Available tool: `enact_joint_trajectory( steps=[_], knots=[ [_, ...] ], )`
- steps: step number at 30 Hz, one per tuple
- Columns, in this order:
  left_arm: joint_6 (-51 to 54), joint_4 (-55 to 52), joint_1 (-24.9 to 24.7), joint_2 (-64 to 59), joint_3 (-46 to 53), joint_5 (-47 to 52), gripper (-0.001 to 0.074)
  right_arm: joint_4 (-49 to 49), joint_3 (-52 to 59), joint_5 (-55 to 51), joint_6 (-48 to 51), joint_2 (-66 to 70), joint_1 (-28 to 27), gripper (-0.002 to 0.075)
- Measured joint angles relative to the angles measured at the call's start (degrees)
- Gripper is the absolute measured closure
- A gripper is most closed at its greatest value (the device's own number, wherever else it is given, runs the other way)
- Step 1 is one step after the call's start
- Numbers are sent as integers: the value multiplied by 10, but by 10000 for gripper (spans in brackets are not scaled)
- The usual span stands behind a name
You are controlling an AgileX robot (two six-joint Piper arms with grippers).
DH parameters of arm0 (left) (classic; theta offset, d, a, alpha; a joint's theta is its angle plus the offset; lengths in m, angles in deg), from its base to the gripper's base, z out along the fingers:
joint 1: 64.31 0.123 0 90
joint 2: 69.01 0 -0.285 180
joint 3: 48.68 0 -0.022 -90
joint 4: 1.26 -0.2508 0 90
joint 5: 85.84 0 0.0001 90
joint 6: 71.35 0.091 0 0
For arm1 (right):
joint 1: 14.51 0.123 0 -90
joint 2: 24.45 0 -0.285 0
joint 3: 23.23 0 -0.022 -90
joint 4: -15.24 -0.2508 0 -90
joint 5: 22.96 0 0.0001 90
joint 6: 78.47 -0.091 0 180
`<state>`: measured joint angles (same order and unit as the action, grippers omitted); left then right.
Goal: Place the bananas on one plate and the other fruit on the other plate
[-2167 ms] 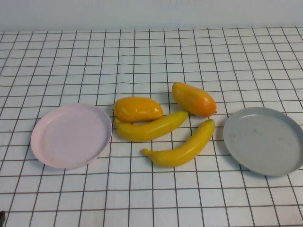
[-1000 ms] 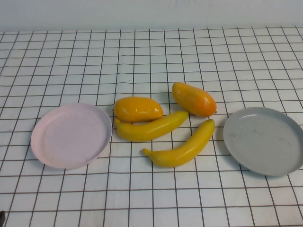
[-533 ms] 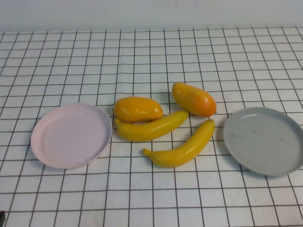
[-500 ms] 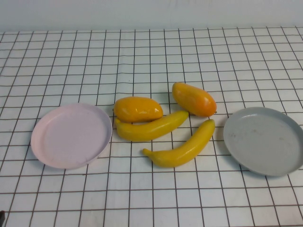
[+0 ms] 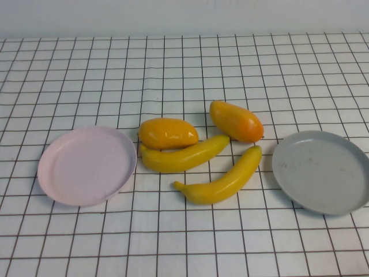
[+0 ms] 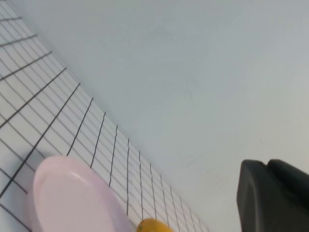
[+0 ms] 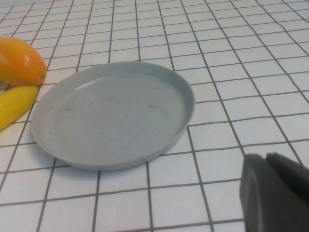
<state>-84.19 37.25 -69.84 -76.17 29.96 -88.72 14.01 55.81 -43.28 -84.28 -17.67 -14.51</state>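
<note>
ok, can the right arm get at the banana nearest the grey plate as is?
Probably yes: that banana lies uncovered beside the grey plate. The shut right gripper hovers near the plate; the shut left gripper is moving near the pink plate.

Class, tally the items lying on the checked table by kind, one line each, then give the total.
Bananas: 2
Mango-like orange fruits: 2
Plates: 2, one pink plate and one grey plate
Total: 6

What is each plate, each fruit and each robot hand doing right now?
pink plate: empty, flat on the table.
grey plate: empty, flat on the table.
bananas: lying on the table between the plates.
orange fruits: lying on the table behind the bananas.
left end effector: shut, near the pink plate, holding nothing.
right end effector: shut, near the grey plate, holding nothing.
</note>
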Motion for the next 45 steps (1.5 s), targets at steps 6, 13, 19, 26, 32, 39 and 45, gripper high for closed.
enact_joint_trajectory(
  steps=[6,13,19,26,32,39,45],
  knots=[
    [1,2,0,0,0,-17,739,0,0,0,0,0,0,742],
    [117,-106,-12,-28,-121,235,739,0,0,0,0,0,0,742],
    [283,-132,-12,-188,-300,381,739,0,0,0,0,0,0,742],
    [351,-201,-14,-399,-443,494,719,0,0,0,0,0,0,742],
    [363,-306,-114,-561,-527,499,338,0,0,0,0,0,0,742],
    [366,-404,-244,-735,-639,448,68,0,0,0,0,0,0,742],
    [525,-437,-272,-865,-715,417,66,0,0,0,0,0,0,742]
  ],
)
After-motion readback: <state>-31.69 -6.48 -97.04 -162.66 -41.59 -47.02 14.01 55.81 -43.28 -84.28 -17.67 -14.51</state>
